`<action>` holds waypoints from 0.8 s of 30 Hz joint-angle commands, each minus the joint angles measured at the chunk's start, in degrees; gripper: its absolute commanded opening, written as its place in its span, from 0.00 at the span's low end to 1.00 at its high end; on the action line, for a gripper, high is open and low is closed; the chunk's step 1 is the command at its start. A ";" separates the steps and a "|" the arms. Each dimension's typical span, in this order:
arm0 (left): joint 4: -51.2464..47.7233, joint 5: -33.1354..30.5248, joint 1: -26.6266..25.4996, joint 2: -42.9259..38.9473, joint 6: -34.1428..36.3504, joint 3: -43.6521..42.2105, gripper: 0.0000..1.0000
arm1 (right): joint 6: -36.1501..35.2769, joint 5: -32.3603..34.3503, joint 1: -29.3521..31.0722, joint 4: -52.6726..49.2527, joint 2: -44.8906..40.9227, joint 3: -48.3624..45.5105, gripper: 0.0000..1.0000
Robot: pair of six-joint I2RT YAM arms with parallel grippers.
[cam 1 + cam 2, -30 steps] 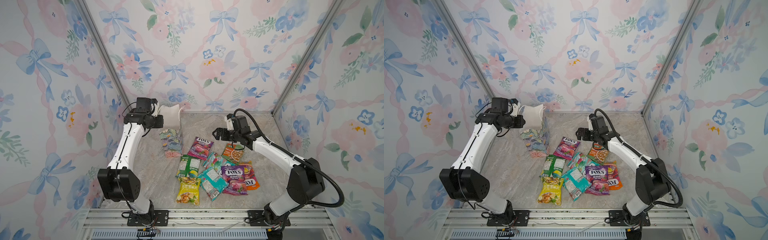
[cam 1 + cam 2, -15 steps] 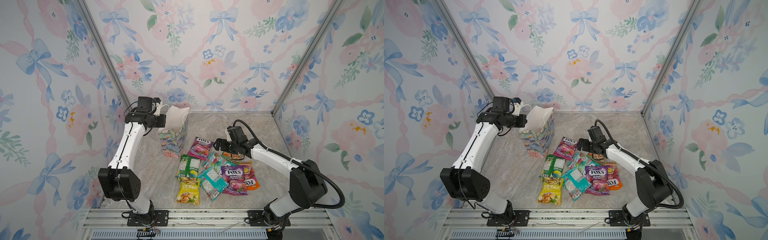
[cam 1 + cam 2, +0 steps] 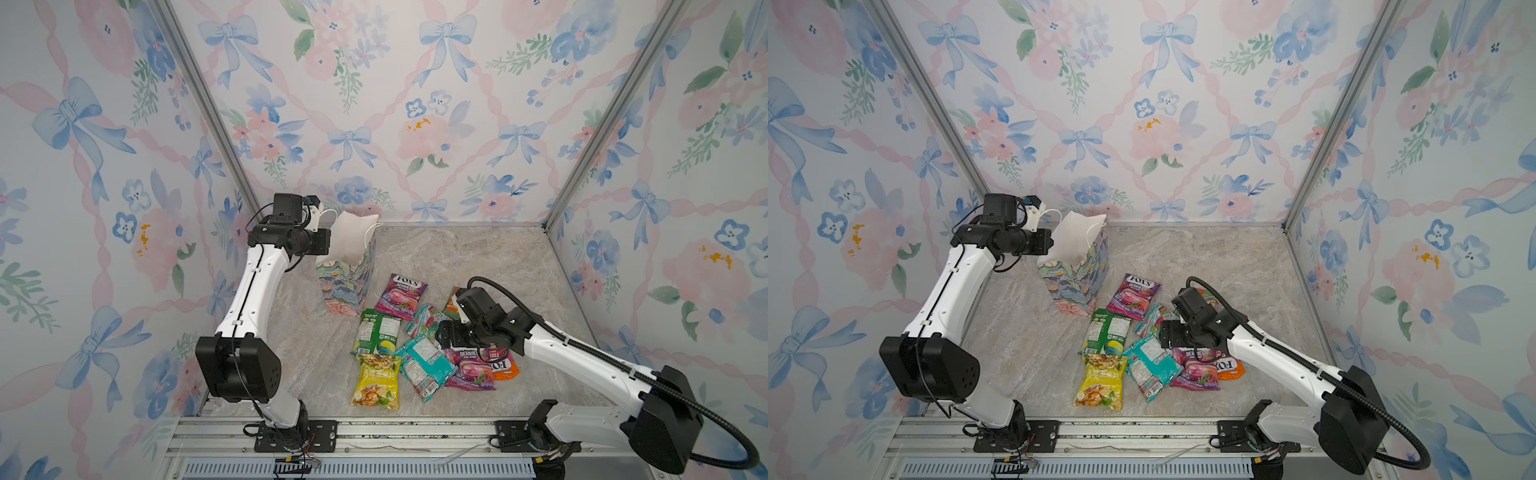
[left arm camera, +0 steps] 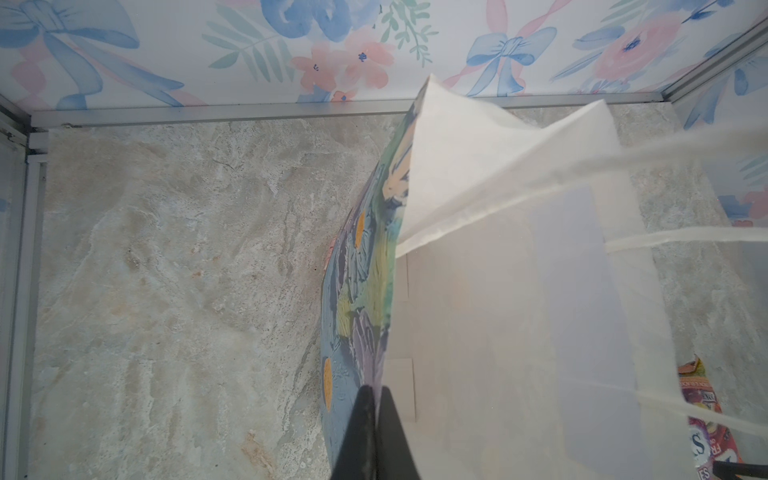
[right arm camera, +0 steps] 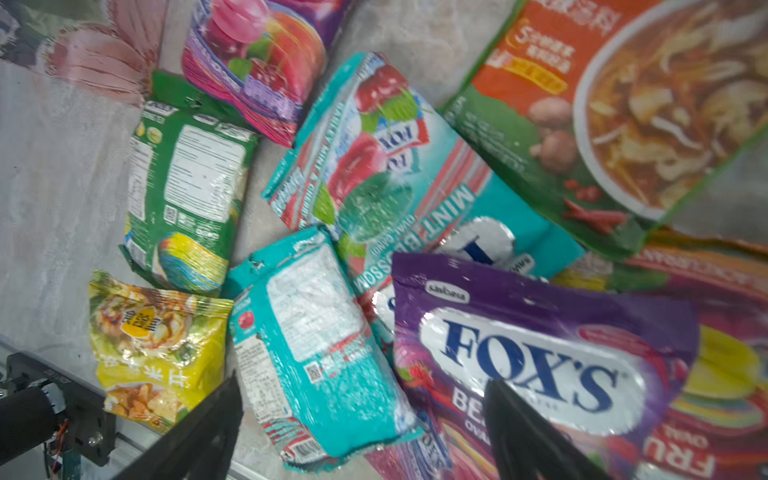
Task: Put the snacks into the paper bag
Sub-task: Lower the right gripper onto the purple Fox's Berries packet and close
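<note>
Snacks (image 3: pixel 415 345) lie heaped on the bench (image 3: pixel 478 257), just beside the upright paper bag (image 3: pixel 349 274), whose rim the left gripper (image 4: pixel 374 399) pinches. Right gripper (image 5: pixel 361 380), jaws spread, hovers over a teal packet (image 5: pixel 316 340) crowded by a purple pack (image 5: pixel 540 353) and a yellow pack (image 5: pixel 153 345).

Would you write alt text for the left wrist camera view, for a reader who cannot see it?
The left gripper has its dark fingers shut on the wall of the paper bag, whose white inside fills much of the picture, crossed by cord handles. Beyond it lie the marbled table and, at the edge, part of a snack packet.
</note>
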 commanded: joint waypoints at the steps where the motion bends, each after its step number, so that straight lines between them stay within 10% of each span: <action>1: -0.15 2.07 0.47 -2.04 0.68 -0.72 0.00 | 3.90 1.51 -2.60 -5.30 -5.30 -3.73 0.91; 24: -0.16 3.98 0.70 -1.95 0.26 -1.14 0.00 | 8.68 -8.85 -12.76 4.40 -13.16 -21.11 0.74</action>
